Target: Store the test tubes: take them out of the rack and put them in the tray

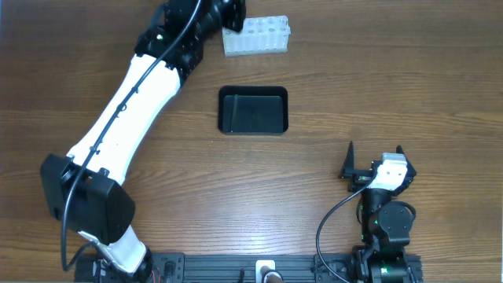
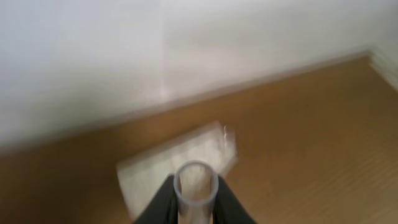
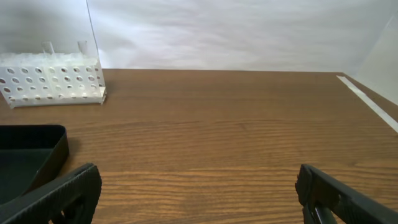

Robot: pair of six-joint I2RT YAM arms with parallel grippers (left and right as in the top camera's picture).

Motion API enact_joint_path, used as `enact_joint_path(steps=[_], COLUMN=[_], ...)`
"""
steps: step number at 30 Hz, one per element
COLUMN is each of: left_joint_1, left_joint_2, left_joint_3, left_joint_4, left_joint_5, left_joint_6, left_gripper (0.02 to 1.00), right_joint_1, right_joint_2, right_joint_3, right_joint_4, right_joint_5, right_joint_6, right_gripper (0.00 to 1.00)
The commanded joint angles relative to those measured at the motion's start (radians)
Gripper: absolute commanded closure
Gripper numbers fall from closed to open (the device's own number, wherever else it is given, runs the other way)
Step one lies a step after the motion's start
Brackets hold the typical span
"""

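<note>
A white perforated test tube rack (image 1: 257, 35) stands at the table's far edge, and a black tray (image 1: 253, 110) lies in front of it. My left gripper (image 1: 230, 16) hangs at the rack's left end. In the left wrist view this gripper (image 2: 196, 194) is shut on a clear test tube (image 2: 196, 179), whose open mouth faces the camera, with the blurred rack (image 2: 161, 165) beneath it. My right gripper (image 1: 376, 157) rests open and empty near the front right. Its wrist view shows the rack (image 3: 53, 81) with a few tube tops and the tray's corner (image 3: 37, 146).
A white wall backs the table behind the rack. Bare wooden tabletop spreads between the tray and my right gripper (image 3: 199, 180). A pale strip (image 3: 367, 99) runs along the table's right side.
</note>
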Motion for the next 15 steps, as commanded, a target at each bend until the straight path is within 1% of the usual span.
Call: enact_joint_path(steps=[1, 4, 9, 15], left_joint_1=[-0.062, -0.105, -0.164, -0.174], left_joint_2=[-0.004, -0.002, 0.021, 0.088], left_joint_3=[-0.023, -0.075, -0.172, -0.19], left_joint_4=[-0.234, -0.299, -0.281, -0.266], left_joint_5=[-0.082, -0.149, -0.232, -0.254], left_joint_6=[-0.213, -0.309, -0.381, -0.393], left_gripper=[0.978, 0.978, 0.978, 0.978], right_joint_1=[-0.006, -0.006, -0.006, -0.006], right_joint_2=[-0.005, -0.005, -0.005, -0.005], right_joint_3=[-0.009, -0.009, -0.009, -0.009], right_joint_4=[0.0, 0.0, 0.0, 0.0], right_joint_5=[-0.005, -0.005, -0.005, -0.005], right_joint_6=[-0.004, -0.004, -0.004, -0.004], right_gripper=[0.007, 0.009, 0.007, 0.009])
